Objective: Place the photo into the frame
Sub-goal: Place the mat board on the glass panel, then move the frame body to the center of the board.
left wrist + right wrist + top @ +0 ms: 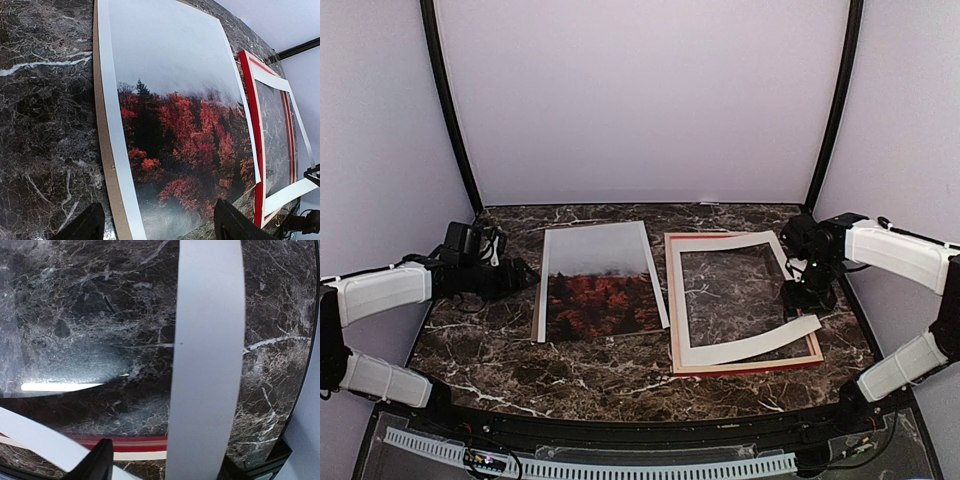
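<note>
We count one marble table [470,350], one frame [745,367], one photo [600,300], one brown backing board [107,165], one white mat [730,350] and two grippers.

The frame lies flat on the right half of the table with its red face down, and we see the marble through its opening. The photo is not in it. It lies picture side up on the backing board, on the left of the frame, and the board's brown edge shows along the photo's left side. The photo's right edge runs just beside the frame's left rail. At the near corner we cannot tell if they touch.

The mat lies crooked on top of the frame. Its near strip bends upward and goes out over the frame's right rail.

Bare marble shows in a wide band near to us, in a narrower band on the far side, and on the left of the board. The frame's right rail is close to the table's right edge.

The left gripper [525,275] is just left of the board, its fingers [90,225] spread wide and pinching nothing. The right gripper [807,308] is over the mat's right strip. One finger stands apart from the strip and the other is hidden behind it, so the jaws look parted and do not pinch.
</note>
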Action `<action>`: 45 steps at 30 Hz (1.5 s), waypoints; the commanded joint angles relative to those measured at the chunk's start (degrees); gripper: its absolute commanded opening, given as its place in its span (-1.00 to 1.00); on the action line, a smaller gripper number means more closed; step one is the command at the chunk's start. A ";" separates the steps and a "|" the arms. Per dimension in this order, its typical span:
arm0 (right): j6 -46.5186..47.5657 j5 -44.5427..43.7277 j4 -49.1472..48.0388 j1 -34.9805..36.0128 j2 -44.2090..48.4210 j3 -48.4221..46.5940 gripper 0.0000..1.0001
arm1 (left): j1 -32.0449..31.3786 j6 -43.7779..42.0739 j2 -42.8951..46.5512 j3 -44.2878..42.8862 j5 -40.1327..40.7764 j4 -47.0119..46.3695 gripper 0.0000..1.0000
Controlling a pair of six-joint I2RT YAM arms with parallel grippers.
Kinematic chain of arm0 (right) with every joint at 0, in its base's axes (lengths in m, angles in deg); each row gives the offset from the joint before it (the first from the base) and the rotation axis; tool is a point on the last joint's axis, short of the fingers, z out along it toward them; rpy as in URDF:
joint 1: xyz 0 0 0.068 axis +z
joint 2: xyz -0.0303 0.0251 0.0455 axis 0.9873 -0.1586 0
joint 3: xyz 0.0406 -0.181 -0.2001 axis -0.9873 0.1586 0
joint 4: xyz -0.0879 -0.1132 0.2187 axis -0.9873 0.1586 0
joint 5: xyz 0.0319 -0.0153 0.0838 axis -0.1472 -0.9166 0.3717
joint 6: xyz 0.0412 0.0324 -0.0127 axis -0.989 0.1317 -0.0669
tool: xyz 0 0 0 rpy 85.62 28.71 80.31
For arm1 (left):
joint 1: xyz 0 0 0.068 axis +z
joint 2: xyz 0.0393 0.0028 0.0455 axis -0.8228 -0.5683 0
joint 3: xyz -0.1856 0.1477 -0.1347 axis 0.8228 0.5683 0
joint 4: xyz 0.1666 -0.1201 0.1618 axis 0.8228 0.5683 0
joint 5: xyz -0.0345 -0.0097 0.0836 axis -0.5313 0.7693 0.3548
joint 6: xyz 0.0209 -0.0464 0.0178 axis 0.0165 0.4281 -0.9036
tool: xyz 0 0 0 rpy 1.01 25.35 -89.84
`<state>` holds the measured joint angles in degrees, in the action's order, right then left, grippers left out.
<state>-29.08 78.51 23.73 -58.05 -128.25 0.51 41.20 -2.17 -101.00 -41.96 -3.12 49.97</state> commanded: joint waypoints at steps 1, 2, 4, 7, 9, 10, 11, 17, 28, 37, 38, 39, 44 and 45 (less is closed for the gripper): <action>-1.32 -4.45 -0.50 0.15 0.19 -1.58 0.30 | -0.51 -0.51 -0.27 -1.55 0.20 -0.42 0.56; -1.45 -5.15 -0.68 0.11 0.36 -2.01 0.36 | -0.50 -0.55 -0.35 -1.57 0.14 -0.41 0.56; -1.58 -6.16 -0.99 0.06 0.48 -2.45 0.42 | -0.50 -0.56 -0.60 -1.67 0.02 -0.39 0.56; -1.47 -6.59 -1.84 0.02 -0.05 -2.79 0.50 | -0.57 -0.51 -0.93 -1.83 -0.37 -0.22 0.58; -1.28 -6.93 -2.56 -0.02 -0.34 -2.42 0.53 | -0.59 -0.59 -0.95 -1.93 -0.51 -0.10 0.59; -1.12 -7.12 -3.53 -0.25 -0.58 -2.13 0.54 | -0.59 -0.64 -0.95 -1.94 -0.49 -0.01 0.60; -0.85 -7.10 -4.39 -0.69 -0.71 -1.85 0.55 | -0.59 -0.72 -0.95 -1.94 -0.44 0.02 0.60; 0.77 -4.97 -10.80 -4.09 -2.84 -1.48 0.54 | -0.59 -1.70 -0.88 -2.47 -0.50 0.95 0.62; 3.33 -3.17 -21.97 -12.93 -10.95 -3.40 0.44 | -0.61 -2.97 -1.40 -2.71 -0.46 1.36 0.67; 3.89 5.89 -31.78 -9.50 -8.43 -3.38 0.33 | -0.61 -4.49 -5.03 -4.35 0.57 1.07 0.67; 3.63 6.69 -32.52 -8.31 -8.31 -3.62 0.33 | -0.60 -4.71 -5.45 -4.51 0.59 1.04 0.67; 3.37 7.11 -33.24 -7.12 -8.36 -3.99 0.34 | -0.59 -4.81 -6.21 -4.85 0.68 1.02 0.67; 1.79 10.26 -36.72 0.50 -10.36 -6.55 0.38 | -0.59 -5.33 -8.74 -6.06 0.81 0.51 0.66; 1.58 10.64 -37.46 2.25 -11.09 -7.52 0.38 | -0.59 -5.34 -9.30 -6.16 0.85 0.25 0.67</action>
<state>-26.08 85.42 -8.01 -61.06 -138.26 -3.42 40.89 -6.26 -109.30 -46.25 -2.61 50.45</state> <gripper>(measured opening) 0.688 0.834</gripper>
